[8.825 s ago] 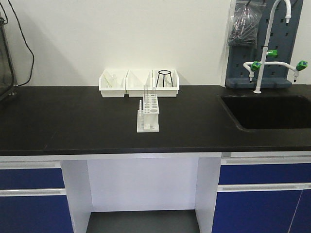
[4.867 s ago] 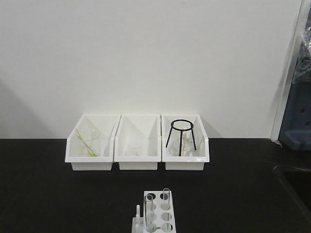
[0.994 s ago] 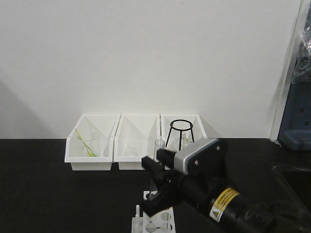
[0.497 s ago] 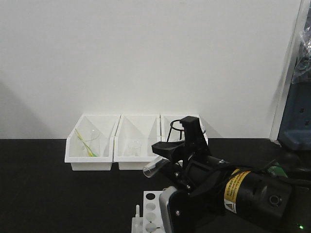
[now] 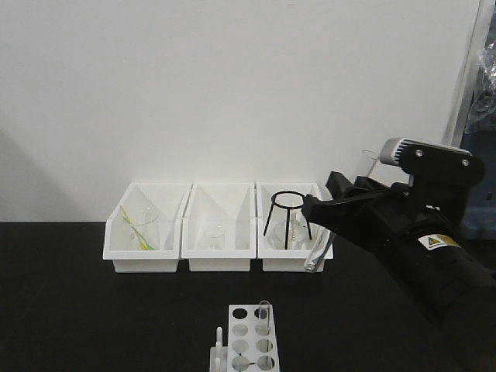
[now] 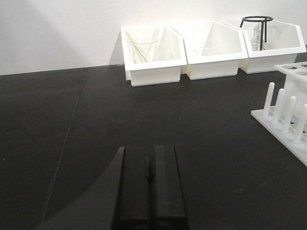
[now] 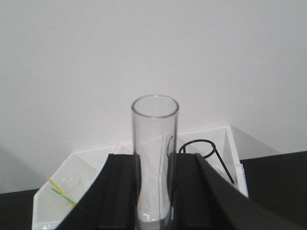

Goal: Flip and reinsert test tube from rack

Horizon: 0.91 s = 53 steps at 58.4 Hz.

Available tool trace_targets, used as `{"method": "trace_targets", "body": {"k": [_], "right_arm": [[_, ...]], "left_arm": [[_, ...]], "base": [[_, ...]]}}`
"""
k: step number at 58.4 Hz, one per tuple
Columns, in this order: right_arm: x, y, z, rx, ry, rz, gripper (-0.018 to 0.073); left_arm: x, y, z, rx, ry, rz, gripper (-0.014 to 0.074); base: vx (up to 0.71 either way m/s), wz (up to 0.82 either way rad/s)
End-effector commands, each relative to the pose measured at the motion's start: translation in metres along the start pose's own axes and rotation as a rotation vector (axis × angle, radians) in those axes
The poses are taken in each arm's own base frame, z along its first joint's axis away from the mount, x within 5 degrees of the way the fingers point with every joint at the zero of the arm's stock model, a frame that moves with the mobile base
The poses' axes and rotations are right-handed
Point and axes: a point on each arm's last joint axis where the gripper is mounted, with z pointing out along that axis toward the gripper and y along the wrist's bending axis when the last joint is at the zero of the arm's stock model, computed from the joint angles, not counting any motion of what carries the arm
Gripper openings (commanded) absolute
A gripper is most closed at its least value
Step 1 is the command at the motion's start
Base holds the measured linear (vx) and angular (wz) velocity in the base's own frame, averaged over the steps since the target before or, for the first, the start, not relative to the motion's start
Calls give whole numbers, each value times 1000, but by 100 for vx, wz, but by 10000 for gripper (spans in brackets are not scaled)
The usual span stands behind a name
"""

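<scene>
I am holding a clear glass test tube (image 7: 154,129) in the right gripper (image 7: 154,163). Its two black fingers (image 7: 122,191) are clenched on the tube's lower part. In the wrist view the open mouth points up, away from the fingers. From the front view the tube hangs tilted in the air above the black bench (image 5: 93,310), in front of the row of bins and well apart from the rack.

The small white rack (image 5: 249,345) sits near the front edge of the bench. It has round holes on top and short pegs along one side. A second tube (image 5: 264,312) stands upright in one of its back holes.

Three white open bins line the back edge of the bench, against the wall. One (image 5: 147,256) holds a beaker with a yellow-green strip. The middle bin (image 5: 219,260) holds a small glass. The third (image 5: 298,262) holds a black wire stand (image 5: 287,219).

The left gripper (image 6: 151,187) hovers low over the bare bench. Its fingers are pressed together on nothing.
</scene>
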Motion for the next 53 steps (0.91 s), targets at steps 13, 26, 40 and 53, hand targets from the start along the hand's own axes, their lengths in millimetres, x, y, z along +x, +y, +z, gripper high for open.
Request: {"method": "trace_targets", "body": {"k": [13, 26, 40, 53], "right_arm": [[1, 19, 4, -169, 20, -289, -10], [21, 26, 15, -229, 47, -329, -10], [45, 49, 21, -371, 51, -334, -10], [55, 58, 23, -489, 17, -327, -10]], "left_arm": [[-9, -1, -1, 13, -90, -13, -7], [-9, -1, -1, 13, -90, -13, -7], [-9, -1, -1, 13, -90, -13, -7], [-9, -1, -1, 13, -90, -13, -7]], "base": [[0, 0], [0, 0], [0, 0], [0, 0]]}}
